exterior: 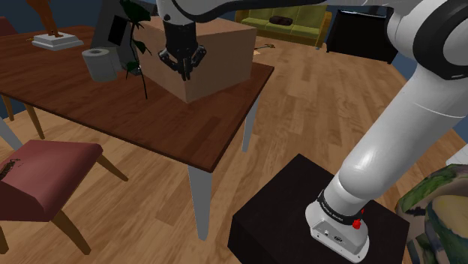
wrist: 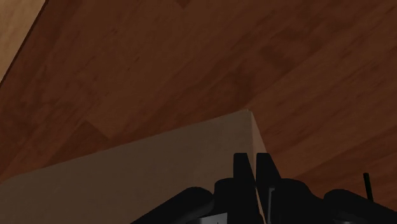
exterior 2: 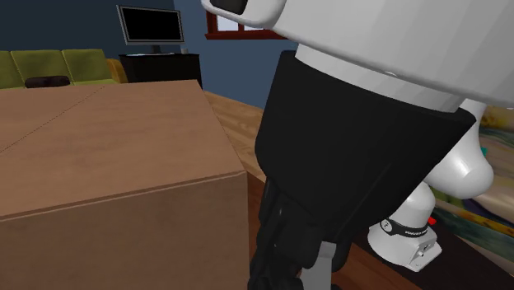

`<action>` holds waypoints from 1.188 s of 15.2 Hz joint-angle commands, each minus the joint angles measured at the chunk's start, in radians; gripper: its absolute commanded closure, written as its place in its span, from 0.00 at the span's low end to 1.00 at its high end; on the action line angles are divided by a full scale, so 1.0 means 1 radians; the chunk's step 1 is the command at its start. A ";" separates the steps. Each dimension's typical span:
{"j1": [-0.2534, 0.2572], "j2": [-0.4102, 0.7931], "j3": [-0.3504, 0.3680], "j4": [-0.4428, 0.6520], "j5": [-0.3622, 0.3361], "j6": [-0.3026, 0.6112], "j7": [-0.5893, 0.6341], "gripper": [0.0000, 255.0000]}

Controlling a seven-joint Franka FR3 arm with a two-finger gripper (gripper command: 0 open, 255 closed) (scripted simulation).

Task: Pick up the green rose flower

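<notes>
The green rose (exterior: 137,46) stands upright on the dark wooden table (exterior: 172,127), a thin dark stem with dark green leaves, just to the shoulder view's left of a cardboard box (exterior: 217,56). My gripper (exterior: 184,73) hangs over the box's near face, to the right of the rose and apart from it. Its fingers meet with nothing between them. In the wrist view the gripper (wrist: 252,167) points down past the box's corner (wrist: 191,159) at the tabletop (wrist: 159,76). In the second exterior view the black hand (exterior 2: 329,165) sits close beside the box (exterior 2: 107,165).
A paper roll (exterior: 101,64) and a figure on a white base (exterior: 58,39) stand on the table left of the rose. A red-cushioned chair (exterior: 45,176) sits at the table's near left. The black stand (exterior: 292,217) is at lower right. A green sofa (exterior: 285,22) lies behind.
</notes>
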 commanded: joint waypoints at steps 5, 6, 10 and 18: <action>0.000 0.009 0.001 0.061 -0.003 -0.052 -0.009 1.00; 0.001 0.012 0.002 0.078 -0.004 -0.066 -0.011 1.00; 0.004 0.028 0.006 0.149 -0.012 -0.123 -0.017 1.00; 0.013 0.064 0.015 0.271 -0.031 -0.217 -0.023 1.00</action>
